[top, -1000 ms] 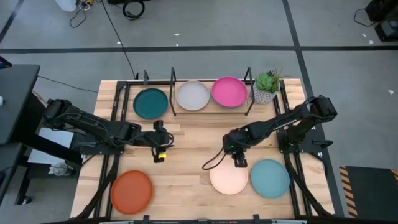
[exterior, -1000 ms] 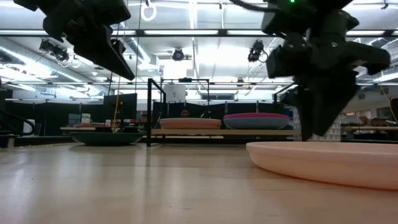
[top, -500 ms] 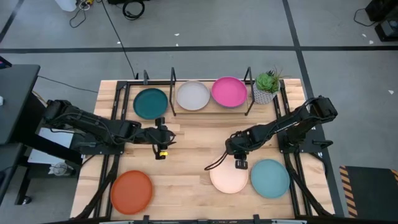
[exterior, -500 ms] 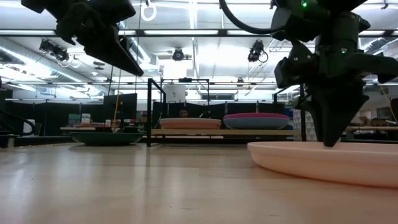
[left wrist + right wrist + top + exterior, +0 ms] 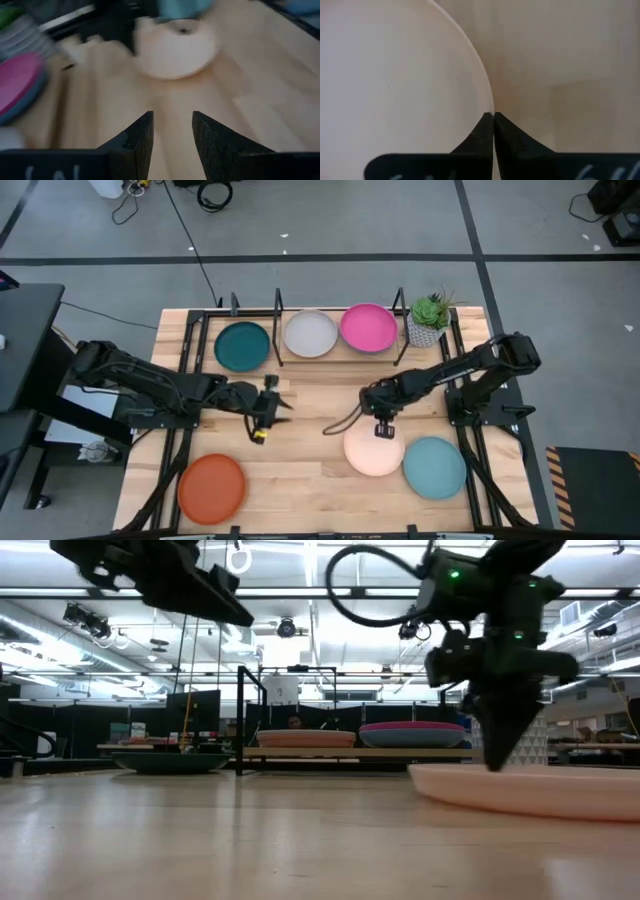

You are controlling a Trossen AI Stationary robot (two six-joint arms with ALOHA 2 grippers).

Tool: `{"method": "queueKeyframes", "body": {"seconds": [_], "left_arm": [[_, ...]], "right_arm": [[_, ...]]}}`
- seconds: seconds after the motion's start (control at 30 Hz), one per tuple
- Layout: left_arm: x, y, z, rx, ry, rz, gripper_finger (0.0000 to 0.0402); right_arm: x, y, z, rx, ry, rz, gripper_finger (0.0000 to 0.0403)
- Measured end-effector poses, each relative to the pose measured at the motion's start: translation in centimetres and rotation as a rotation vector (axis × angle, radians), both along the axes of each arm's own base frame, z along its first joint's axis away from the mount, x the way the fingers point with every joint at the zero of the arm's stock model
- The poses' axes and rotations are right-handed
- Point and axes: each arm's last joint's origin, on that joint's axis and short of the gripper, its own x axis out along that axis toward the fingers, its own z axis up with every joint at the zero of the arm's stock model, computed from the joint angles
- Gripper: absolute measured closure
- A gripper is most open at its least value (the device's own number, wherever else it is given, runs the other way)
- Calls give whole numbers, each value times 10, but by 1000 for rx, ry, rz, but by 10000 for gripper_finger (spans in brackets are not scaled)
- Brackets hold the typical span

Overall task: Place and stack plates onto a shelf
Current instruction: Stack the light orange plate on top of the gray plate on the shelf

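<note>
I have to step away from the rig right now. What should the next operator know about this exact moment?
Right gripper: shut on the rim of the peach-tan plate, which is on the table in front of the shelf.
Left gripper: open, empty, above mid-table.
On the shelf: grey plate on a salmon one, magenta plate lying on a blue one.
On the table: dark teal plate left of the shelf, orange plate front left, light teal plate front right.
Done: four shelved. Left: peach-tan, light teal, dark teal and orange plates.
</note>
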Motion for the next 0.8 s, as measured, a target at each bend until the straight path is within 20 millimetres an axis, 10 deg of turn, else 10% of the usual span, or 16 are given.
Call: {"method": "queueKeyframes", "body": {"seconds": [0.8], "left_arm": [[59, -37, -73, 810, -87, -84, 238]], "right_arm": [[8, -87, 37, 230, -255, -76, 398]]}}
